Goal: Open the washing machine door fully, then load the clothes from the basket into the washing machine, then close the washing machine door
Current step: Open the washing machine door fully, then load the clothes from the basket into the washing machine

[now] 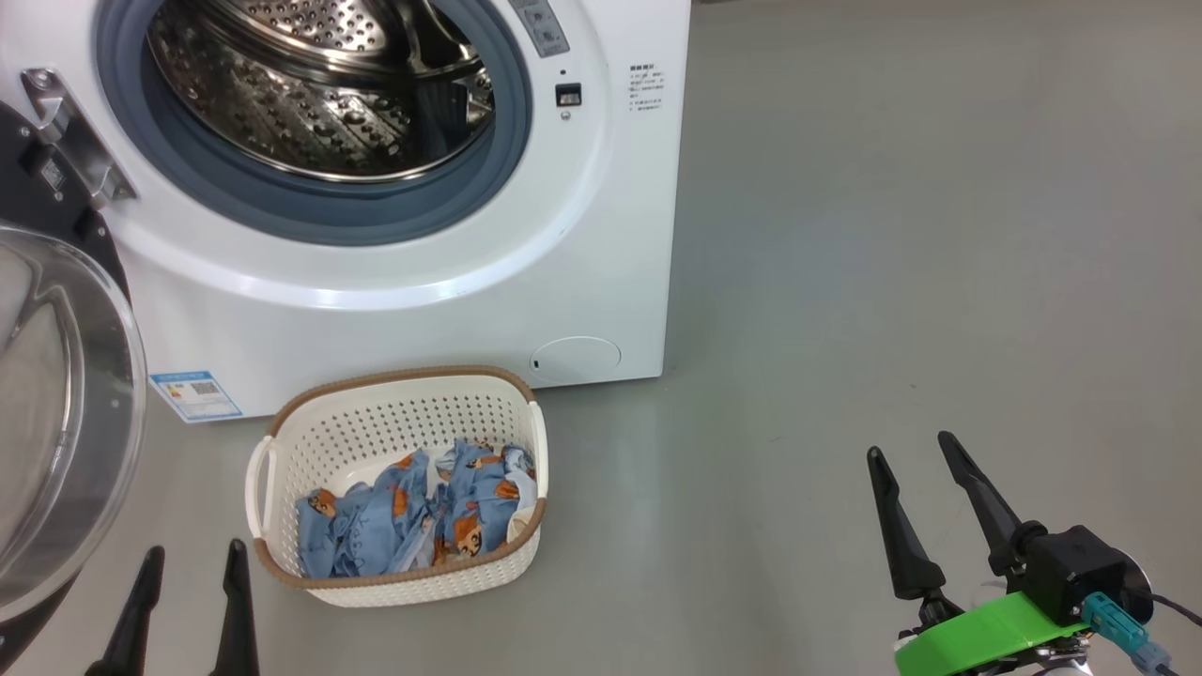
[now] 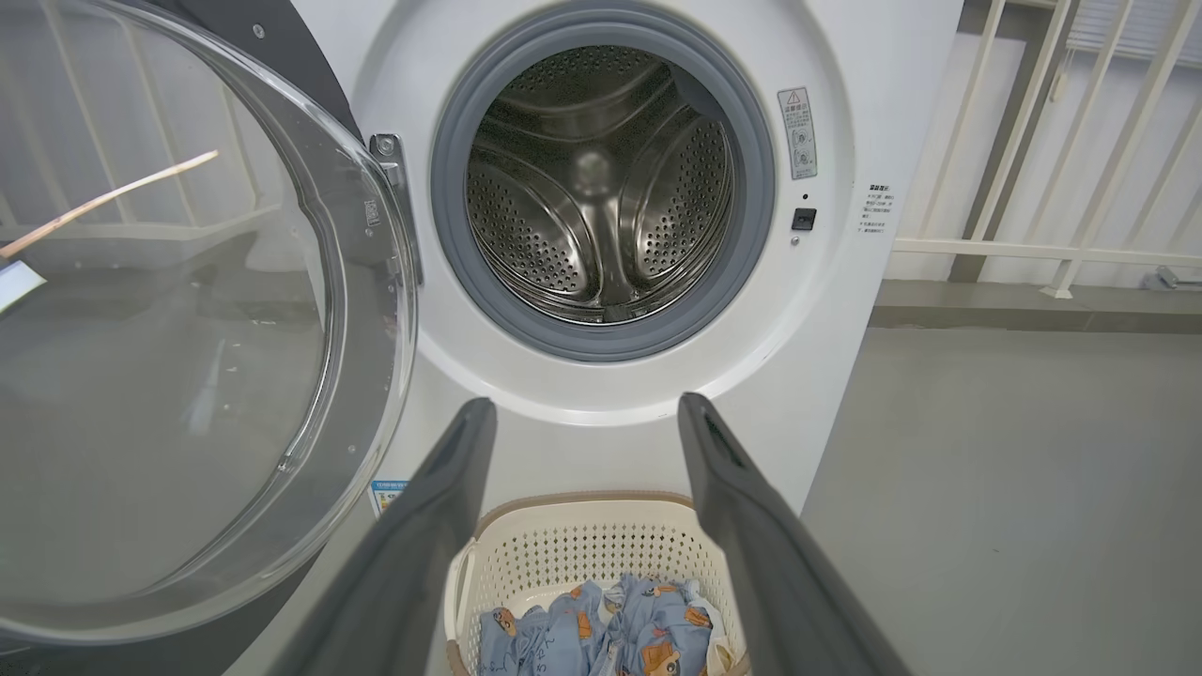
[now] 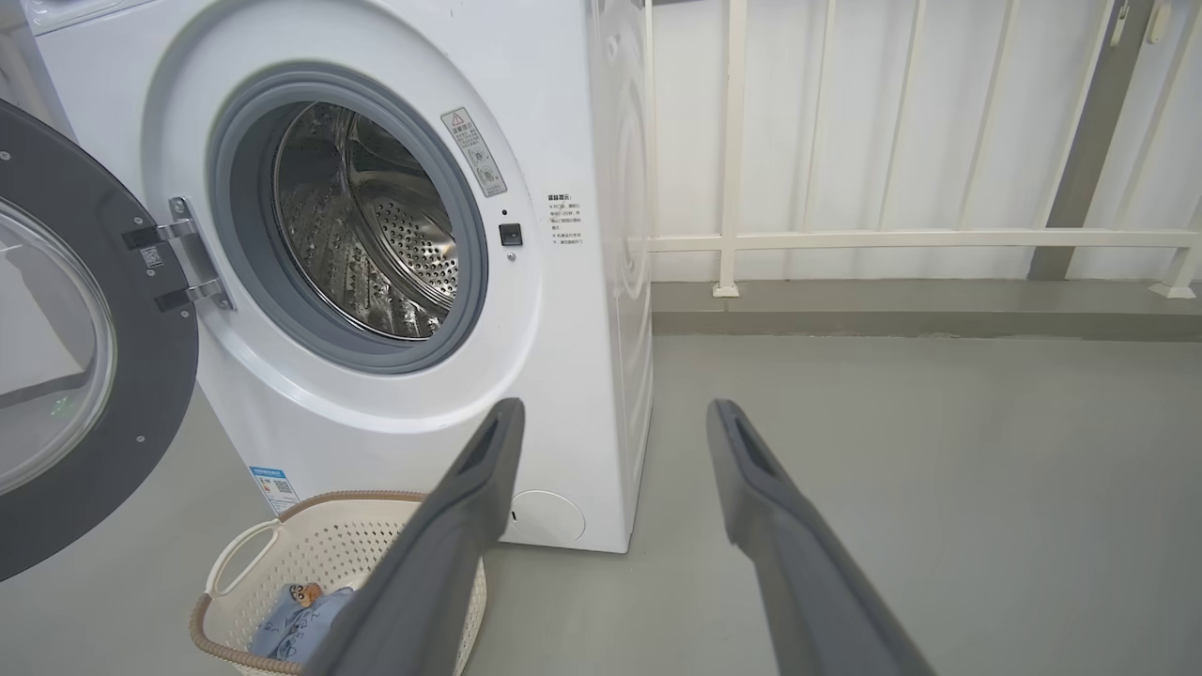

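The white washing machine (image 1: 601, 235) stands with its steel drum (image 1: 319, 84) exposed. Its door (image 1: 56, 422) hangs swung open at the left, glass bowl towards me. On the floor in front sits the cream basket (image 1: 399, 404) holding light-blue bear-print clothes (image 1: 413, 516). My left gripper (image 1: 192, 554) is open and empty, just left of the basket near the door. Far to the right over bare floor, my right gripper (image 1: 916, 449) is open and empty too. The left wrist view looks past the left gripper (image 2: 582, 404) at the drum (image 2: 601, 188) and the basket (image 2: 601, 545).
Grey floor (image 1: 892, 235) spreads to the right of the machine. A white railing (image 3: 892, 239) and wall run behind it. The open door (image 2: 188, 329) crowds the space at my left arm. A blue label sticker (image 1: 195, 394) is on the machine's lower front.
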{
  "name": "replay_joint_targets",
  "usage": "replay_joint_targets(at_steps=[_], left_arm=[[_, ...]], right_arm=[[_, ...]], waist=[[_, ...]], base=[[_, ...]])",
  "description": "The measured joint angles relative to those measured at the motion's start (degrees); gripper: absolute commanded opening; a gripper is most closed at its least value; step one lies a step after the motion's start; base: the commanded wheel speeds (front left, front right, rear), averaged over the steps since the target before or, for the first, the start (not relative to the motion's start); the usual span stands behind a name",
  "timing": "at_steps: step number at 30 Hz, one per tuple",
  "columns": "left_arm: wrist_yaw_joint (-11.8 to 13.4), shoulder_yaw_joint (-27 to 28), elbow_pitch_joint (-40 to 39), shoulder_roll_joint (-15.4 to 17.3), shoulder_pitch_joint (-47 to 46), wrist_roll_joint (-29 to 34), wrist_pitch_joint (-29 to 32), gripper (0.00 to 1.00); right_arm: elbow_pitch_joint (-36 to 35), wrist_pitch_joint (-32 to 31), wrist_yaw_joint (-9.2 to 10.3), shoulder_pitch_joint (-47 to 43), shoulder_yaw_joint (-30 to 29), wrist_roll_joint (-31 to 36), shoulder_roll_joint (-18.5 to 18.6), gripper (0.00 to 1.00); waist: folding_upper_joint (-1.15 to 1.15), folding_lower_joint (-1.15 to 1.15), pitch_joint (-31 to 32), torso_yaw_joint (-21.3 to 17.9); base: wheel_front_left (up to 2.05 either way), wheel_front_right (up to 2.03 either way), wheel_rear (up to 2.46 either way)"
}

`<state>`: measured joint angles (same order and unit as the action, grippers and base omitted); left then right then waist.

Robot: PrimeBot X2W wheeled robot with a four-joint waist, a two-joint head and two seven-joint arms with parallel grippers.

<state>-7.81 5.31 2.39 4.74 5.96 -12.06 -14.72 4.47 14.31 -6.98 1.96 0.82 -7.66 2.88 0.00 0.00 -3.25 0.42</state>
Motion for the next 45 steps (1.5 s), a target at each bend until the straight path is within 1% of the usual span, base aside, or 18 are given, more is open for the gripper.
replay_joint_targets(at_steps=[26, 32, 45], left_arm=[[0.0, -1.2, 1.7, 0.2, 1.0, -0.1, 0.0, 1.00], [0.0, -1.2, 1.8, 0.2, 1.1, -0.1, 0.0, 1.00], [0.0, -0.5, 0.7, 0.1, 0.9, -0.5, 0.0, 1.00]], right_arm=[[-0.1, 0.0, 0.00, -1.0, -0.2, 0.0, -0.1, 1.00], [-0.1, 0.0, 0.00, -1.1, -0.2, 0.0, -0.1, 1.00], [0.0, 0.0, 0.00, -1.4, -0.7, -0.1, -0.1, 1.00]], waist=[[0.00, 0.00, 2.6, 0.9], [0.00, 0.00, 2.5, 1.1], [0.00, 0.00, 0.9, 1.2]], base=[[0.06, -0.06, 0.00], [1.05, -1.05, 0.00], [1.67, -1.67, 0.00]])
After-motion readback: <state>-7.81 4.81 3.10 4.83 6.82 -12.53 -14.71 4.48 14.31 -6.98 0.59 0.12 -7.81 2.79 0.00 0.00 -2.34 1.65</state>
